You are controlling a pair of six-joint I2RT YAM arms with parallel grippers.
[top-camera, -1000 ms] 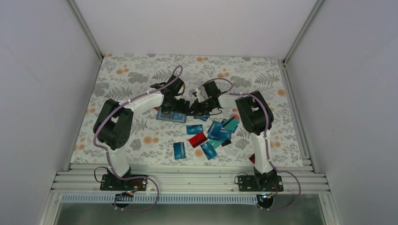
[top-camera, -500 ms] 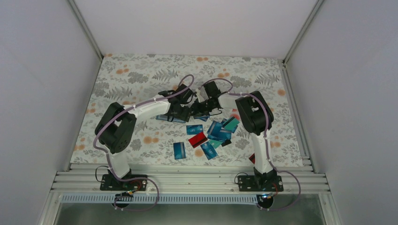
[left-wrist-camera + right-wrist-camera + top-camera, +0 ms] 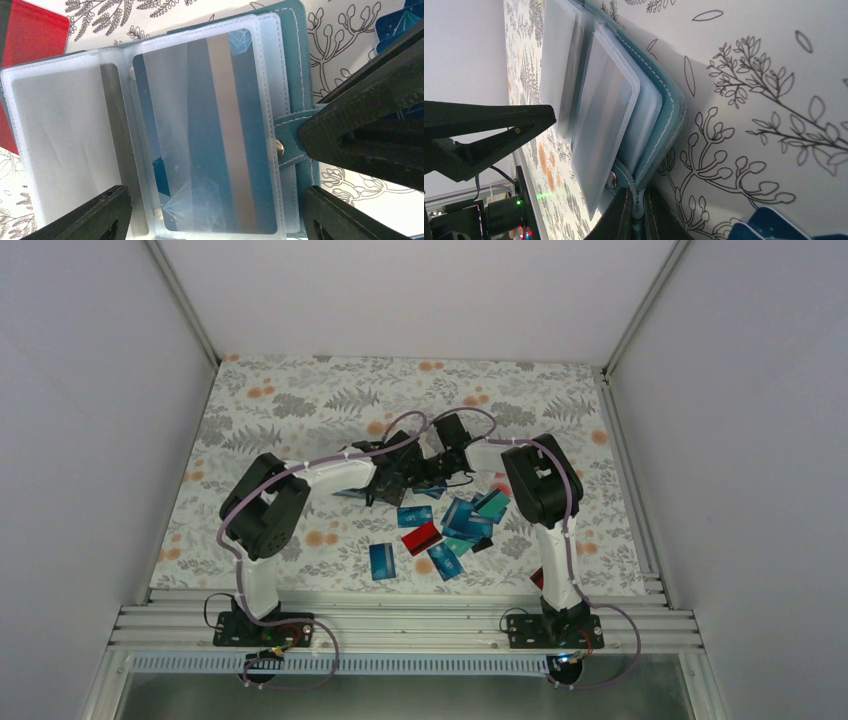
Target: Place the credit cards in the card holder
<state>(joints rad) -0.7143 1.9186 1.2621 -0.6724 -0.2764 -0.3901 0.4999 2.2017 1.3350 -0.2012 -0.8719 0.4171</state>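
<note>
The card holder lies open on the floral table, its clear sleeves fanned out. One blue credit card with a grey stripe sits inside a sleeve. My left gripper hovers open right over that sleeve, one finger on each side of it. My right gripper is shut on the holder's teal snap tab. In the top view both grippers, left and right, meet over the holder, which is mostly hidden. Several loose credit cards lie in front of them.
A red card lies just beside the holder, with a blue card on the other side. In the top view a red card and blue ones are scattered toward the near edge. White walls enclose the table.
My left arm has lowered and turned its gripper over the open holder next to the right gripper. The right arm has stayed still, gripping the tab.
</note>
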